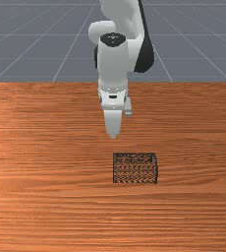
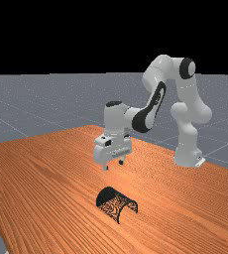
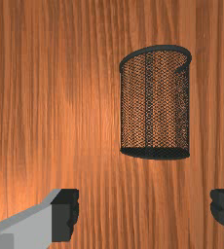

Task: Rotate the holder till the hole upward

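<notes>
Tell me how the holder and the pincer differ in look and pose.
The holder is black mesh that lets the table show through, while the pincer is solid and mostly white.
The holder lies on its side on the table, while the pincer hangs above it, pointing down.
The holder is rounded like a cup, while the pincer has two separate fingers, spread apart.
Both have black on them: the holder's mesh and the pincer's fingertips.

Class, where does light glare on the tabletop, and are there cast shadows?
Far view: pale sheen on the tabletop just below the gripper; wrist view: soft glow beside the mesh holder; front view: no distinct cast shadow around the mesh holder.
</notes>
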`<state>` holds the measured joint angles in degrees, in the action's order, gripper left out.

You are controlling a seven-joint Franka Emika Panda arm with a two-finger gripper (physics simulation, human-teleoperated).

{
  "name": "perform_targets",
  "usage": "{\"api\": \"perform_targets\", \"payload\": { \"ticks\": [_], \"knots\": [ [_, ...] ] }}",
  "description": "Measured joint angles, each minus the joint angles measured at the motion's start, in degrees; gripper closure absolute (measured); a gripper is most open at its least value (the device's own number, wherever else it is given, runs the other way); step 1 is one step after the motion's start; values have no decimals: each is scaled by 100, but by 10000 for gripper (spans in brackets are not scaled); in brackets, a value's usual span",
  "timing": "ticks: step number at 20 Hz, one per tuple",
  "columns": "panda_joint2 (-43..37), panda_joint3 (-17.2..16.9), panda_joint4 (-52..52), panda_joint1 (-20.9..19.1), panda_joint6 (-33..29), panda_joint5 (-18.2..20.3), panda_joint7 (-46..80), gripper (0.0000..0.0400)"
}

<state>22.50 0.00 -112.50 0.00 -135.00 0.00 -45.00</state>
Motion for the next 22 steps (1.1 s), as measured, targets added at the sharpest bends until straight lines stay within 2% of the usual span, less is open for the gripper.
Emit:
{"api": "perform_targets", "payload": {
  "ticks": [1, 2, 3, 5, 6, 7, 8, 9, 11, 13, 22],
  "knots": [
    [0, 0, 0, 0, 0, 0, 0, 157],
    [0, 0, 0, 0, 0, 0, 0, 252],
    [0, 0, 0, 0, 0, 0, 0, 310],
    [0, 0, 0, 0, 0, 0, 0, 367],
    [-11, 0, -12, 0, -11, 0, 0, 223],
    [-14, 2, 1, -2, 18, -1, -11, 135],
    [-25, -13, 4, 14, 35, -32, 27, 82],
    [-36, -18, 7, 19, 47, -45, 39, 50],
    [-30, -9, 23, 141, 52, -15, 444, 18],
    [-6, 37, 63, 327, 68, -43, 789, 7],
    [289, 257, 537, 1161, 251, -170, 2087, 0]
  ]
}}
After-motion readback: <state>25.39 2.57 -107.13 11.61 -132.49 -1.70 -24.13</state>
